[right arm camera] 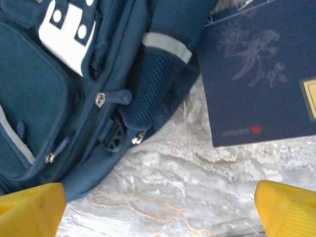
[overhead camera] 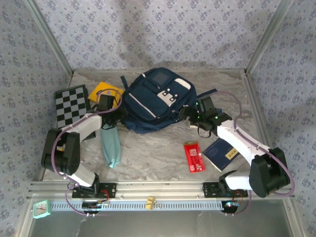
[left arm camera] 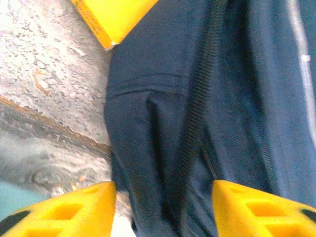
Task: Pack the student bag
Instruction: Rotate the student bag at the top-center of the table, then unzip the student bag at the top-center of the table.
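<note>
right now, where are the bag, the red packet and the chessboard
bag (overhead camera: 148, 98), top view, on its navy front pocket
red packet (overhead camera: 194, 157), top view, on the middle of its red face
chessboard (overhead camera: 70, 105), top view, on the middle of its chequered squares

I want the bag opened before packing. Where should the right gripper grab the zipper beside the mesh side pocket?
Likely its dark pull tab on the student bag, coming from the table side with the right gripper: the tab lies flat, sticking out from the slider.
</note>
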